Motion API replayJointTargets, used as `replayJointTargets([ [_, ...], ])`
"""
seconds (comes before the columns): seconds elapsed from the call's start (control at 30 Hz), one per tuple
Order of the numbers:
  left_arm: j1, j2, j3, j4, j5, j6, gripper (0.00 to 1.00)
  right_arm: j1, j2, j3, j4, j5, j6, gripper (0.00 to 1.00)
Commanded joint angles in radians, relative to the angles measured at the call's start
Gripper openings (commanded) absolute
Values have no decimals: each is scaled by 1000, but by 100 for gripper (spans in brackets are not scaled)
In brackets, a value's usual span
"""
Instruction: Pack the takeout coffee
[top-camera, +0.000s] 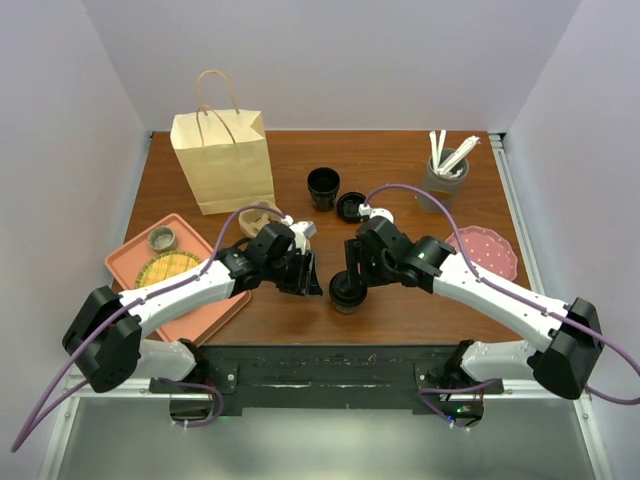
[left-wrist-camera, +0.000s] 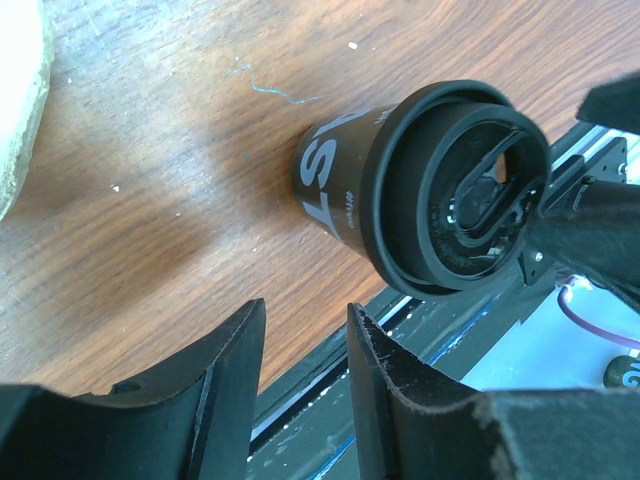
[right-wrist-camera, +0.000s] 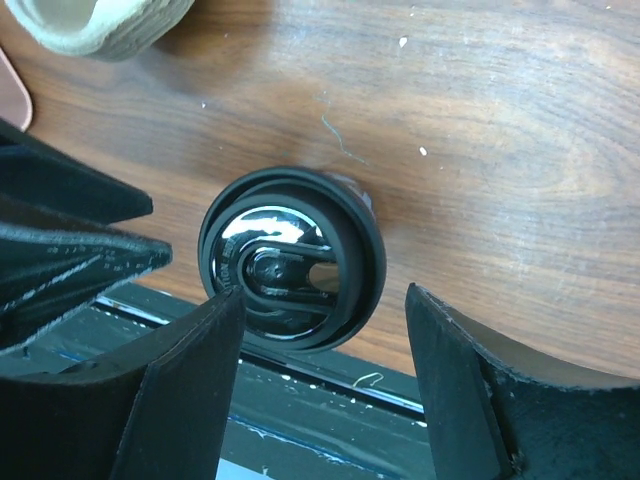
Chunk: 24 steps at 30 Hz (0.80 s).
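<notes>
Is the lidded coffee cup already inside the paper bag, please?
No, the takeout coffee stands on the table, well apart from the paper bag.

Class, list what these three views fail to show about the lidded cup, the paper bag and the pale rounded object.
1. takeout coffee contents: all views, the lid covers them.
2. Its white lettering: left wrist, curves round the cup's side out of sight.
3. paper bag interior: top external, its own walls hide it.
4. pale rounded object: right wrist, cut off by the top edge; unidentifiable.
</notes>
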Motion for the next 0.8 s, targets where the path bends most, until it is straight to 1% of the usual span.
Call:
replayJointTargets([
  [0.0,-4,-38,45,21,11,-6,44,-45,-24,13,24,-52,-38,70],
  [0.17,-3,-45,39,48,25,-28,45,-99,-18,3,42,-142,-95,70],
  [0.4,-6,-43,25,81,40,-51,47,-122,14,-18,68,-253,-146,69],
  [0.77,-4,-11,7,138,71,-75,47,-127,53,-47,94,-286,-167,68],
])
